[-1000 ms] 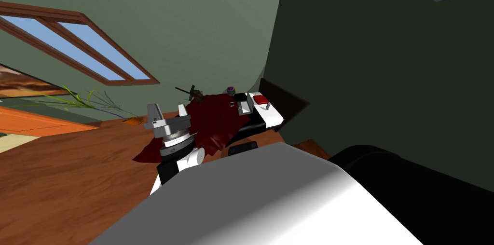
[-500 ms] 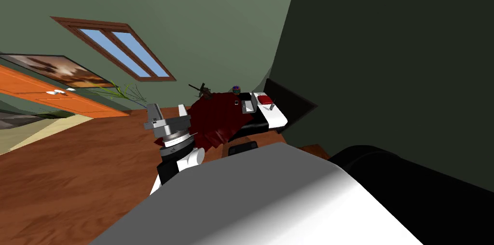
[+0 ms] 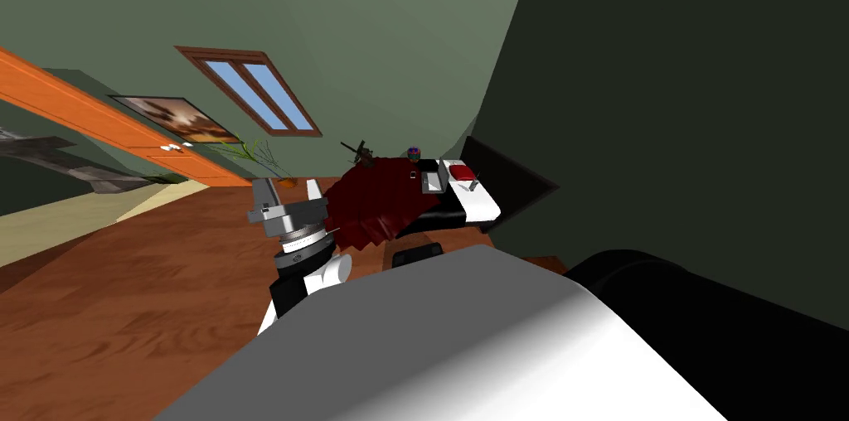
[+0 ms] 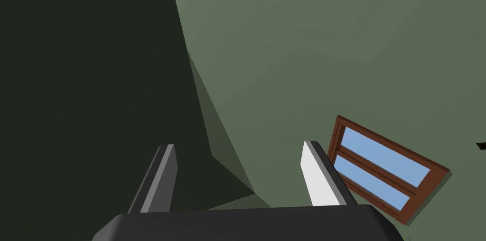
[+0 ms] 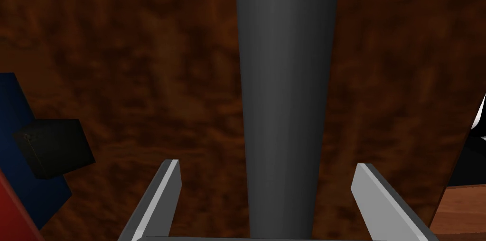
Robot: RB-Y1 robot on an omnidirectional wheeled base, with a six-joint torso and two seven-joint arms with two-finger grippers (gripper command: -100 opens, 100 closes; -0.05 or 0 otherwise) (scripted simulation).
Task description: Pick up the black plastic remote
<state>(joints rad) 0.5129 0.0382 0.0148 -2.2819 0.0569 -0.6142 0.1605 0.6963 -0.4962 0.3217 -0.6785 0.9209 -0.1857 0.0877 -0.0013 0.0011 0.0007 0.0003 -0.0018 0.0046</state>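
Far ahead stands a bed with a white sheet and a dark red blanket. Several small things lie on it: a red pillow, a grey open laptop-like thing, a small dark item and a slim grey stick-like item. Which of them is the remote I cannot tell. My left gripper is raised in front of my chest, well short of the bed, open and empty. My right gripper is open and empty, pointing down at brown wood with a dark grey tapered post beyond its fingers.
Wooden floor stretches to the left and ahead. A black headboard backs the bed against a dark wall. An orange door, a plant and a window line the green far wall. A black cube on something blue lies beside my right gripper.
The whole head view has swung: window, picture and orange door slid rightward and the bed shifted slightly right, so I have turned. My arms hold the same pose.
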